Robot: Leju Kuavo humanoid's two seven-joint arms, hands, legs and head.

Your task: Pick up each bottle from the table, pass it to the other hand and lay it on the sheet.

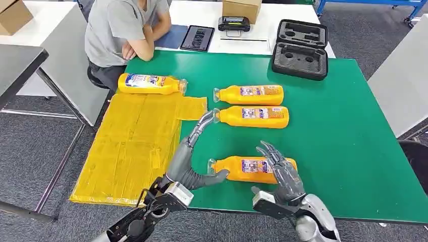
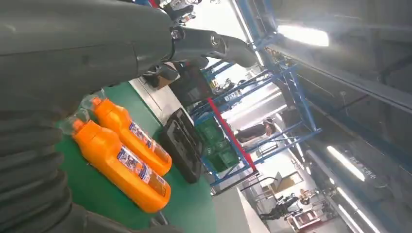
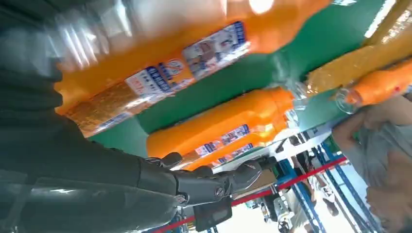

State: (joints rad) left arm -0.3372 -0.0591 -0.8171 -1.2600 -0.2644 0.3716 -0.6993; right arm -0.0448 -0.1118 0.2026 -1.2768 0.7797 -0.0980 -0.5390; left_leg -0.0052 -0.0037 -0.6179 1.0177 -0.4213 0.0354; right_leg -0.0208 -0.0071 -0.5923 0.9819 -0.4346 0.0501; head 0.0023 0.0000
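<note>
Nearest bottle (image 1: 252,169) lies on the desk (image 1: 343,151) between my hands, right fingers (image 1: 275,156) spread over its labelled body, left fingers (image 1: 202,126) apart beside the cap; looks full, heavy, slick, rigid plastic, so I'd wrap the mid-body, not the neck.

four orange bottles (image 1: 252,169), one yellow sheet (image 1: 131,146), one black case (image 1: 300,49), two cardboard boxes (image 1: 241,9)

Silver-grey jointed left hand (image 1: 194,160) on a black open-framed forearm with a silver wrist block; darker grey right hand (image 1: 281,174) on a rounded silver forearm.
</note>
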